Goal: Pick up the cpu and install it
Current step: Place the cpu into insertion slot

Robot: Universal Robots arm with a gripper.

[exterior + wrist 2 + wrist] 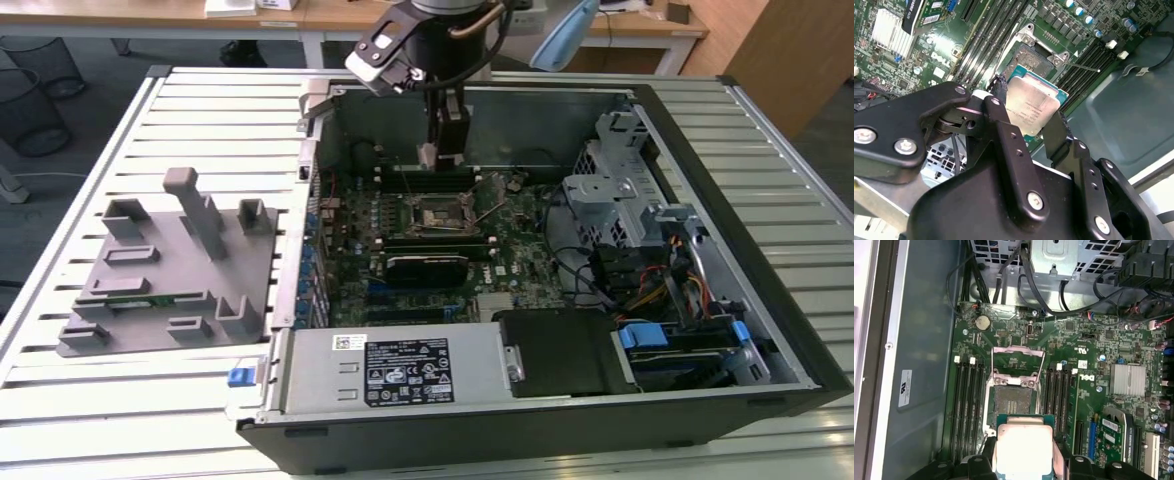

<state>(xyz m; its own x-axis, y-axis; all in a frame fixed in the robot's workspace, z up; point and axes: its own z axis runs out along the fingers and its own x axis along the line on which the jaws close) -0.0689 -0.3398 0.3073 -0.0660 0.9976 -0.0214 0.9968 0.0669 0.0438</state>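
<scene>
The cpu [1024, 446], a flat square chip with a silvery top and a green rim, is clamped by its edges in my gripper [1024, 464], which is shut on it. In the exterior view the gripper [430, 152] hangs inside the open computer case, a little above the motherboard and just behind the socket [435, 213]. The socket [1013, 400] lies open, its metal frame [1017, 359] swung up and its lever out to the side. In the second wrist view the cpu [1031, 102] sits tilted between the black fingers [1004, 131], with the socket [1029, 55] beyond it.
Memory slots [966, 405] flank the socket on both sides. A black card [427, 266] and a power supply [394, 370] lie nearer the front, with a drive cage and cables [627, 230] at the exterior view's right. A grey tray [160, 270] with a green memory stick [134, 298] stands outside the case.
</scene>
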